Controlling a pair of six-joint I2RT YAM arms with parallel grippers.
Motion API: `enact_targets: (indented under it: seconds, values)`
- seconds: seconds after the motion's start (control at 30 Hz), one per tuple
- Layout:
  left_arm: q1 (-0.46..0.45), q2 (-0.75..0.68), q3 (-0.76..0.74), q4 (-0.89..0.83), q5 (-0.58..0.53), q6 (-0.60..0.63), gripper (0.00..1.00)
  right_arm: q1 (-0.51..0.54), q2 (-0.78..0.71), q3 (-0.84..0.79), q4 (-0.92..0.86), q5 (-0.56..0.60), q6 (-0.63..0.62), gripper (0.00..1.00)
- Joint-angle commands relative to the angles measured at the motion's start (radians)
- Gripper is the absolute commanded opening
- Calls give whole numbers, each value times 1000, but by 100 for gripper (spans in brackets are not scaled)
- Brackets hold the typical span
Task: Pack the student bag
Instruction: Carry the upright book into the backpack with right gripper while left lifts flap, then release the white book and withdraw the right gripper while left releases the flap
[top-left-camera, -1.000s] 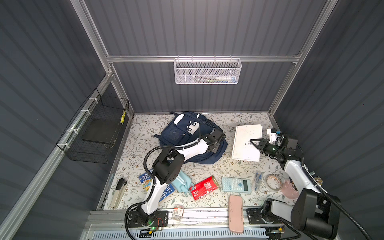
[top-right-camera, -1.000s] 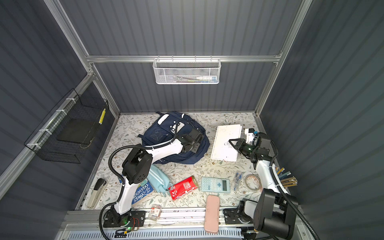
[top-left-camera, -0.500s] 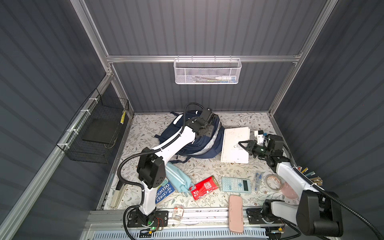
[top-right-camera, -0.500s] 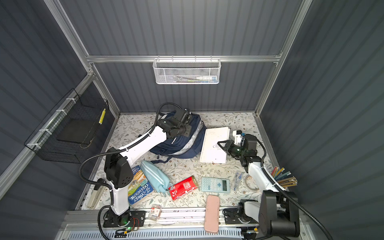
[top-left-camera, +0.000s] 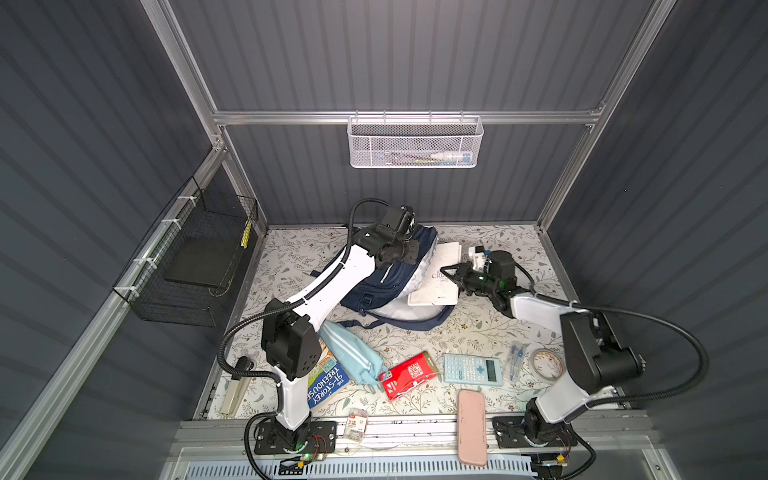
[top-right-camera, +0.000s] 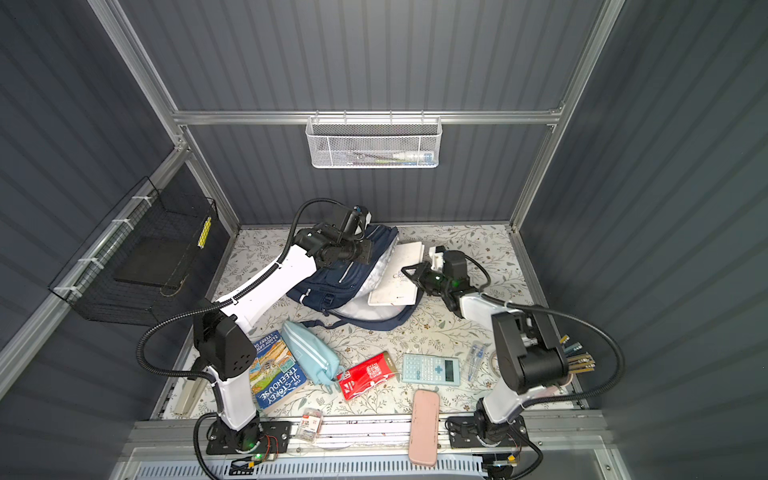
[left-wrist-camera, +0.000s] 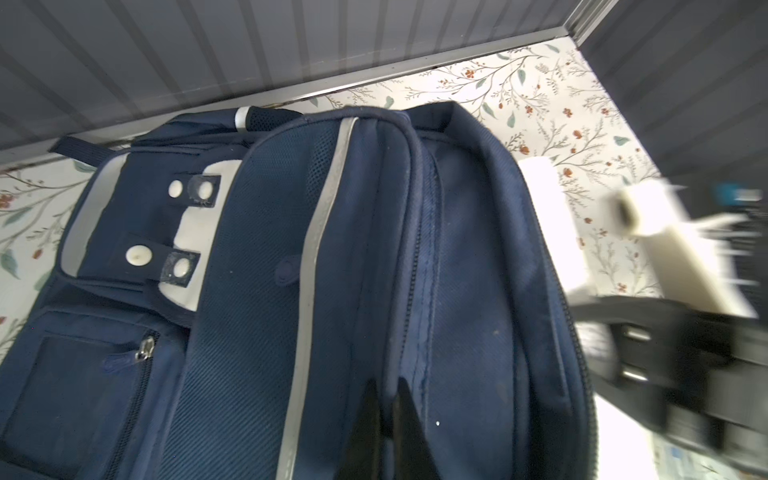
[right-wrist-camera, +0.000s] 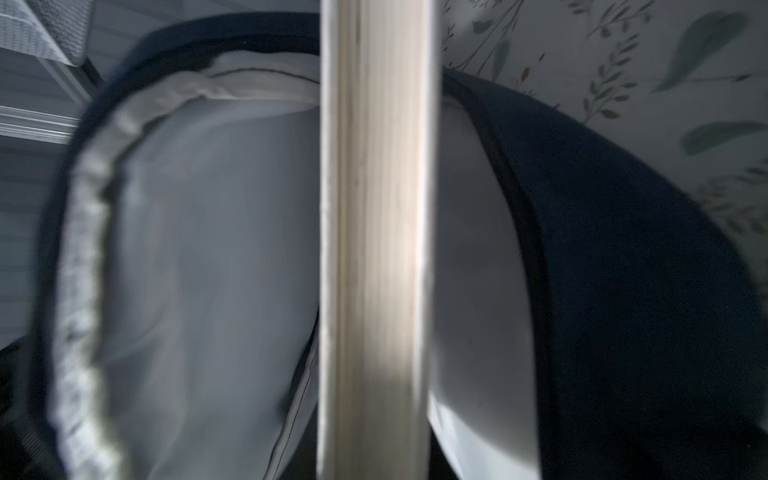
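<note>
Overhead, in both top views, the student bag (top-left-camera: 374, 291) (top-right-camera: 328, 286) lies at the back middle of the floral table (top-left-camera: 478, 332). Its long axis slants from near-left to far-right, with its top end toward the back wall (top-left-camera: 415, 62). Its main mouth gapes toward the right arm and shows pale lining. The left gripper (top-left-camera: 409, 257) (top-right-camera: 365, 253) sits on the bag's raised upper rim. The right gripper (top-left-camera: 448, 273) (top-right-camera: 410, 274) has a white book (top-left-camera: 436, 291) (top-right-camera: 392, 286) by its outer edge, and the book's inner edge rests on the lining of the mouth. How hard either gripper bites cannot be read from up here.

The left wrist view settles one of them. The left gripper (left-wrist-camera: 388, 415) is pinched fully together on a fold of the navy rim beside the zip, holding it up. This view alone shows the front pocket with its white patch and snaps, a reflective stripe running along the bag's length, and the carry loop by the wall. The right gripper is only a blur here.

The right wrist view adds the book's page edge (right-wrist-camera: 374, 249), which runs straight through the middle, clamped between narrowly set jaws. Behind it the bag shows grey lining inside a navy rim.
</note>
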Motion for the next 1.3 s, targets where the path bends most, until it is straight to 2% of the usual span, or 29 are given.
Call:
enact_targets:
  seconds: [0.0,0.13,0.2,0.3,0.43,0.47,0.57,0.6,0.67,0.73,0.8,0.83,0.93,1.0,1.1,1.27]
  values:
    - [4,-24,102,58,54,-34,0,84,118,121,223,62,91,0]
    - [30,-28,126,65,101,-49,0,184,290,243,254,222,110,0]
    - [49,-33,143,65,143,-53,0,216,373,324,247,258,114,0]
    - [56,-47,136,58,152,-39,0,249,438,407,207,362,114,0]
    - [67,-51,94,81,186,-56,0,266,505,493,154,424,113,0]
    - [71,-47,91,80,180,-55,0,263,524,521,135,405,112,4]
    - [100,-48,55,91,163,-62,0,242,513,492,131,375,113,51]
    - [114,-51,34,105,171,-71,0,233,490,461,133,374,108,58]
    - [135,-55,-8,140,183,-92,0,206,414,380,123,367,74,65]
    - [137,-48,-11,135,174,-88,1,168,324,312,60,352,-8,68]
    - [137,-42,-26,138,177,-84,2,116,245,295,-88,311,-83,73]
    - [137,-41,-44,156,184,-85,3,83,221,303,-175,245,-109,74]
    - [137,-30,-91,204,205,-108,14,3,112,165,-191,181,-94,75]
    - [137,-15,-104,210,214,-123,21,-38,1,37,-154,188,-104,75]
    - [137,-16,-119,216,213,-136,32,-52,-173,-15,-348,251,-249,78]
    - [138,-80,-138,191,194,-139,82,-28,-377,6,-618,242,-474,86]
